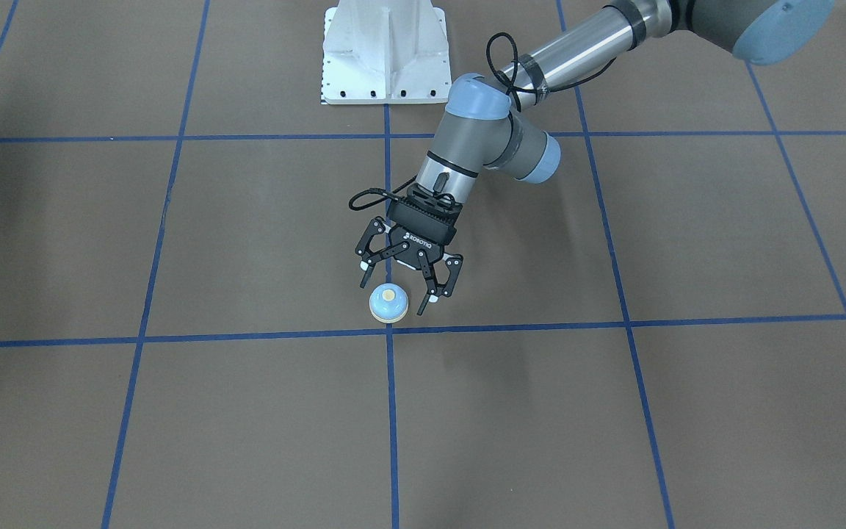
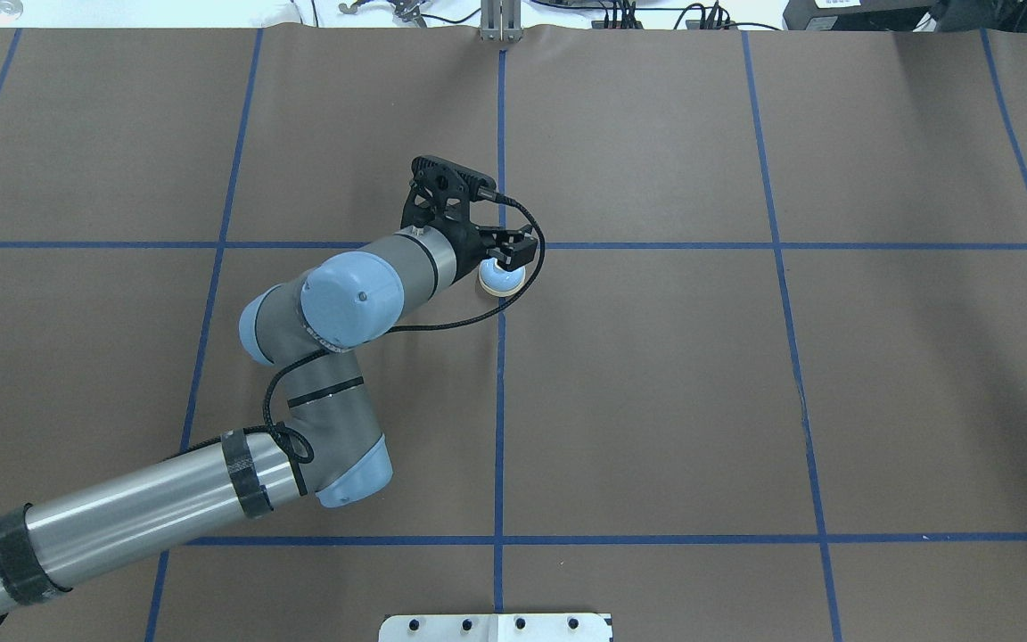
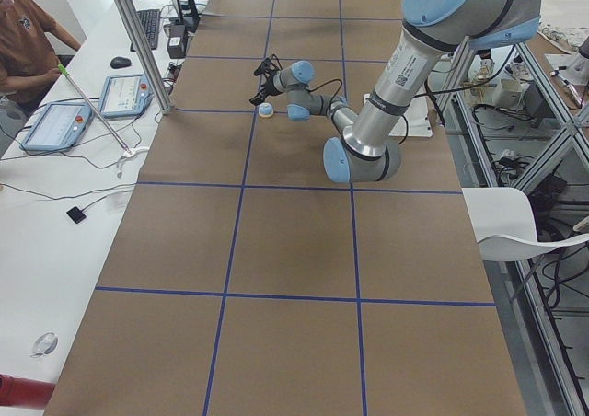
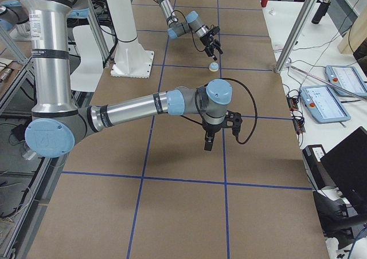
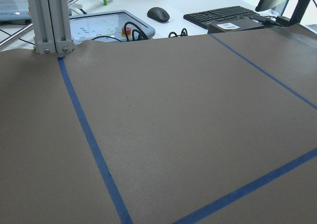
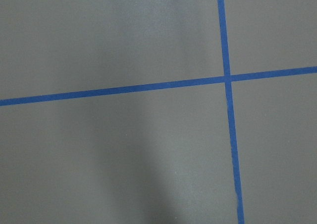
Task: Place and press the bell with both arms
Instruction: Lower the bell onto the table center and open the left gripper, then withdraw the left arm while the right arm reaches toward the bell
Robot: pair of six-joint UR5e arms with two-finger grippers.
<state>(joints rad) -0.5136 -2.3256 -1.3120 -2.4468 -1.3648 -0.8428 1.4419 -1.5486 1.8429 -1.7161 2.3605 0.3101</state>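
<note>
Nearest in the right-end view, the right arm [image 4: 132,107] reaches out over the bench [image 4: 183,213], its claw [image 4: 209,141] pointing down above a blue tape line; that claw is spread open. Farther along, the bell [image 1: 388,307] stands upright on the bench, just beside a crossing of tape lines and out from the white pedestal [image 1: 382,51] along the middle line; its cream button [image 1: 389,294] faces up, uncovered. Over it hangs the left claw [image 1: 396,290], released, fingers spread wide and grasping nothing; the side views show it lifted clear of the bell, not touching it; the left arm [image 2: 121,513] stretches in from its own side.

Judged from this, the placing looks done and the pressing is the step in hand; the next move calls for a claw tip to come straight down on the button, centred, so the bell neither skids nor tips; the right arm is well apart from the bell and would have to cross much of the bench to reach it, while the left claw would need to give it room.

Counted: one bell; two arms; two claws; one pedestal.
</note>
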